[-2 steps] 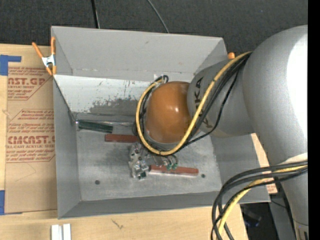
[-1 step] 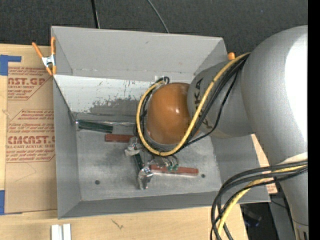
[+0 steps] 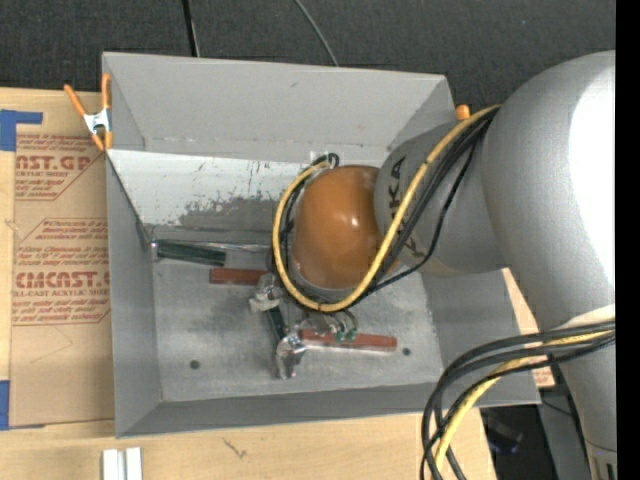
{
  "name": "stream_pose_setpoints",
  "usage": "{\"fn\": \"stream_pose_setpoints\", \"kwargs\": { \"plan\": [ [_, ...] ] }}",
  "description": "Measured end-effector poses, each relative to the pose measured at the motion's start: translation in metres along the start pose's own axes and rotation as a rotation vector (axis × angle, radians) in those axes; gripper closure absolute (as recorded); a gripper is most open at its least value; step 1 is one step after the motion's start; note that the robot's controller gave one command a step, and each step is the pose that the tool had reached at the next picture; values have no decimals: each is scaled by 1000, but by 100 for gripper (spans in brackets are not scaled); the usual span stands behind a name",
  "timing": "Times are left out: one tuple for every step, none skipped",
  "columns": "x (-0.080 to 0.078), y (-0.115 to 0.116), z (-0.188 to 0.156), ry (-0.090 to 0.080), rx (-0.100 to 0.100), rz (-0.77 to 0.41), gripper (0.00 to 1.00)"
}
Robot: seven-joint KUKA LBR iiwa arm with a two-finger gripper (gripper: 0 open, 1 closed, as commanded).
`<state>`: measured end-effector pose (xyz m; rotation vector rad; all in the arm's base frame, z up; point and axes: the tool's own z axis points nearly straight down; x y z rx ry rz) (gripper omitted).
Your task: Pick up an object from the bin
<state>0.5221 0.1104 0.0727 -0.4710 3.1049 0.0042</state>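
My gripper [image 3: 277, 324] is low over the middle of the bin floor, beneath the arm's orange dome. It is open, with one silver fingertip [image 3: 264, 295] on the far side and the other [image 3: 290, 352] on the near side. A small dark green piece [image 3: 272, 319] lies on the floor between the two. A red-brown stick [image 3: 352, 342] lies just right of the near fingertip, with a small green bit near the middle of its far edge. Another red-brown stick [image 3: 238, 276] lies just left of the far fingertip.
A long dark green bar [image 3: 190, 253] lies along the foot of the sloping back wall at the left. The arm and its yellow-black cables cover the bin's right half. The grey floor at the front left is bare.
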Motion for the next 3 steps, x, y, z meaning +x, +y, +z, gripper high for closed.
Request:
{"fn": "stream_pose_setpoints", "kwargs": {
  "plan": [
    [-39, -50, -2, 17, -21, -726, 100],
    [-39, -51, -2, 17, -21, -726, 100],
    [-24, -53, -205, 1, 0, -676, 100]
  ]
}}
